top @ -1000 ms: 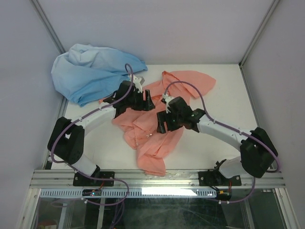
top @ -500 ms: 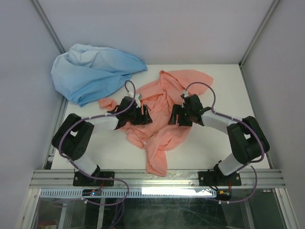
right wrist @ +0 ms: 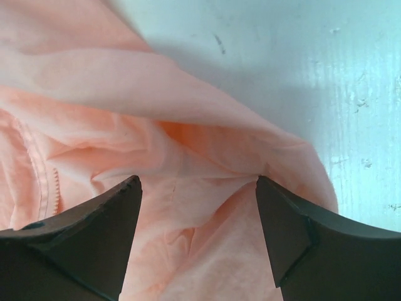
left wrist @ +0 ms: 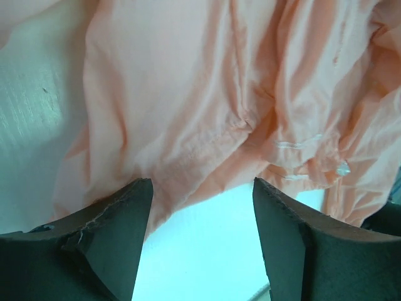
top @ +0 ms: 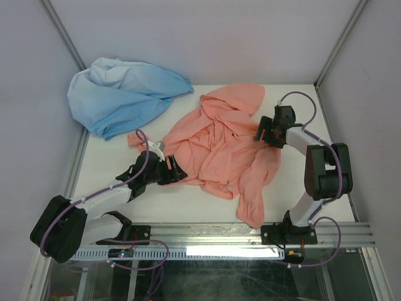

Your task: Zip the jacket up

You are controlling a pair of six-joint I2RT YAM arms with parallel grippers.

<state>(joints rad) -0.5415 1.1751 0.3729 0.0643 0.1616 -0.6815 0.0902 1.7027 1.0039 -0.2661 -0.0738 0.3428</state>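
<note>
Looking across from the near edge of the bench (top: 188, 202), the first thing I meet is one long sleeve (top: 251, 199) of the salmon-pink jacket (top: 219, 141), trailing toward me until its cuff lies close to the metal rail (top: 207, 233) where both arms are bolted. The rest of the jacket lies rumpled and spread out across the middle of the white bench top, front side loose and creased.

The left gripper (top: 179, 170) sits low at the jacket's left edge. Its wrist camera shows the dark fingers (left wrist: 113, 232) spread wide, the hem of the jacket lying just ahead of the tips and bare bench between them; the left tip seems to brush the fabric, though nothing is pinched. A few small pale tabs show on the folds beyond.

Farther back on the other side, the right gripper (top: 260, 133) rests at the jacket's right edge, near the shoulder. Its fingers (right wrist: 94, 226) are spread too, with folded pink cloth lying under the gap and none of it clamped.

The hood (top: 235, 97) points toward the far wall. Beyond it, in the far left corner, a light blue garment (top: 119, 94) lies heaped, apart from the jacket.
</note>
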